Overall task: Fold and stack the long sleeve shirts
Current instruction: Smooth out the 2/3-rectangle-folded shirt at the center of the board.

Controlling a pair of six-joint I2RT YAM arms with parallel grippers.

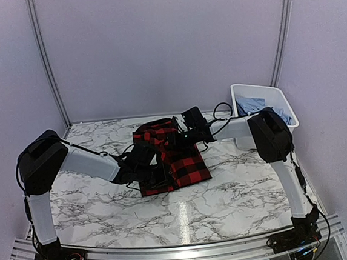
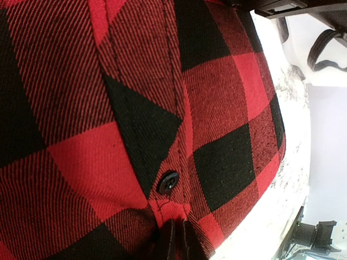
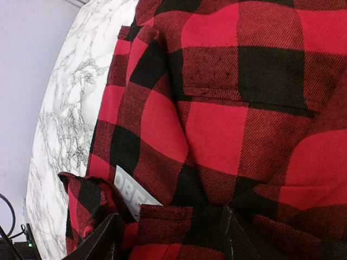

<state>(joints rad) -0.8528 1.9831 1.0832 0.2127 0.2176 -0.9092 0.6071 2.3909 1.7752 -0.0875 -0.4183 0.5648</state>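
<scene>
The red-and-black check flannel shirt (image 1: 171,157) lies partly folded in the middle of the marble table. It fills the left wrist view (image 2: 135,108) and the right wrist view (image 3: 217,119). My left gripper (image 1: 148,169) is over the shirt's near part; its fingers (image 2: 178,238) are shut on the button placket just below a black button (image 2: 168,182). My right gripper (image 1: 179,138) is over the shirt's far part. Its fingers (image 3: 171,238) are spread wide, with a cloth fold near the white neck label (image 3: 127,192) between them. Light blue shirts (image 1: 251,105) lie in the tub.
A white plastic tub (image 1: 280,99) stands at the back right of the table. The marble tabletop (image 1: 227,192) shows around the shirt. The grey booth walls close off the back and both sides.
</scene>
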